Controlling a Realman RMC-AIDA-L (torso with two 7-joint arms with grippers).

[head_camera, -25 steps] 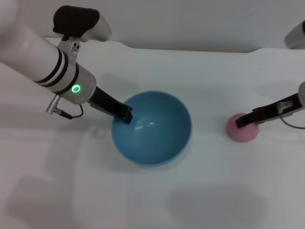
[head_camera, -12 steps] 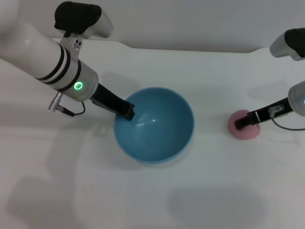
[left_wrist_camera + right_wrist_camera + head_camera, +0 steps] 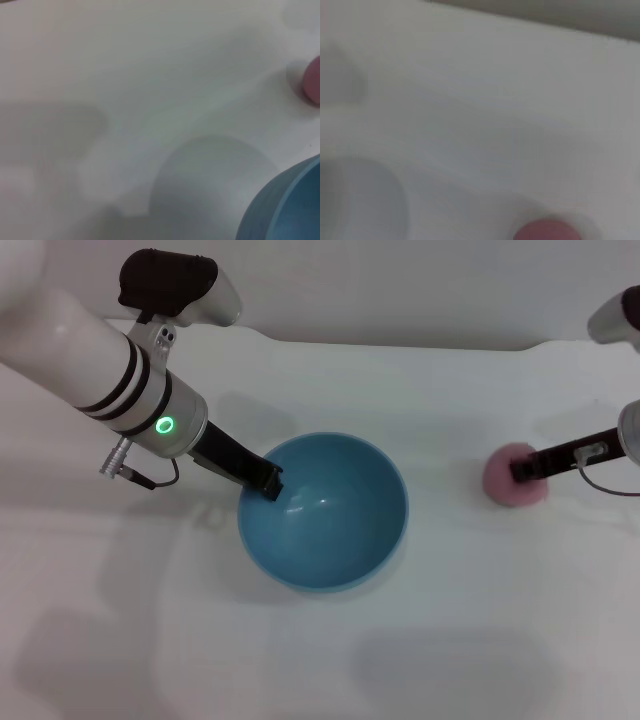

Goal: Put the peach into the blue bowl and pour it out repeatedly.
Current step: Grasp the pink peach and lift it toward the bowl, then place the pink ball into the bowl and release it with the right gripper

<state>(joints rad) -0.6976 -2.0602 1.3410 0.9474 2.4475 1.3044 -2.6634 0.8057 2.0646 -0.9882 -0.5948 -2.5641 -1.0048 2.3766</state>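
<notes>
While the white table (image 3: 450, 640) shows only soft shadows, I see my left gripper (image 3: 268, 483) clamping the blue bowl (image 3: 323, 511) rim at ten o'clock; my right gripper (image 3: 524, 469) is closing on the peach (image 3: 514, 476) at three o'clock.

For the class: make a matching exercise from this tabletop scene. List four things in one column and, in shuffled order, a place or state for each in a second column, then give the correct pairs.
Column 1
1. peach
2. blue bowl
3. left tool
4. right tool

Column 2
A. at the bowl's rim on the robot's left side
B. sits mid-table with nothing inside
C. pink, on the table to the bowl's right
D. reaches in from the right edge, over the fruit

Pairs: 1-C, 2-B, 3-A, 4-D
</notes>
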